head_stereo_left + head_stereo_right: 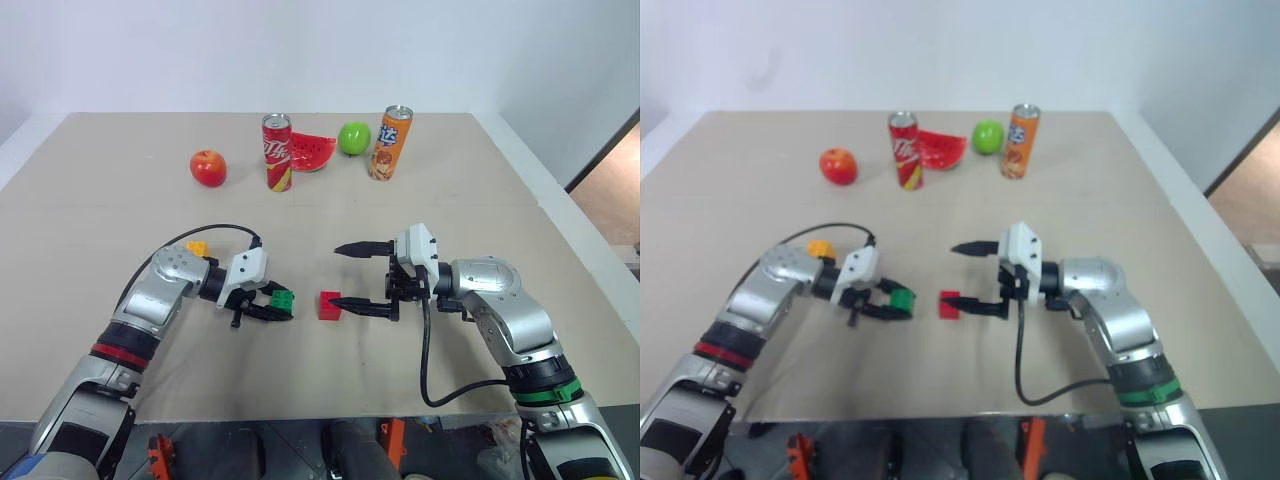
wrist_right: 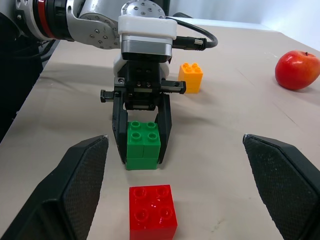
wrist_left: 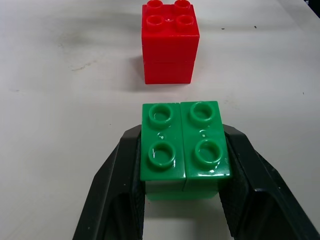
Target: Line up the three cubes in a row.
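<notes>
Beige worktop (image 1: 120,210), holding three studded toy blocks, two gripper arms and a far row of groceries. Landmark: red cube (image 1: 329,305), standing studs-up on the bare surface near the middle of the near half. Green cube (image 1: 282,299): just beside the red cube on the robot's left, a narrow strip of worktop between the two, studs up, clamped on two opposite sides by the closed fingers (image 3: 116,185) of the left gripper (image 1: 262,306); whether its base touches the surface cannot be told. Yellow-orange cube (image 1: 197,247): well apart from the red cube, farther left and a little farther back, behind the left forearm with a black cable looping over that area. Right gripper (image 1: 361,276): on the red cube's right, fingers spread wide and holding nothing, the nearer fingertip (image 1: 345,301) just beside the red cube, the other raised farther back. Beyond the red cube, along the far part of the worktop: red apple (image 1: 208,168), red soda can (image 1: 277,152), watermelon slice (image 1: 312,152), green apple (image 1: 353,137), orange drink can (image 1: 391,142), all well apart from the cubes.
</notes>
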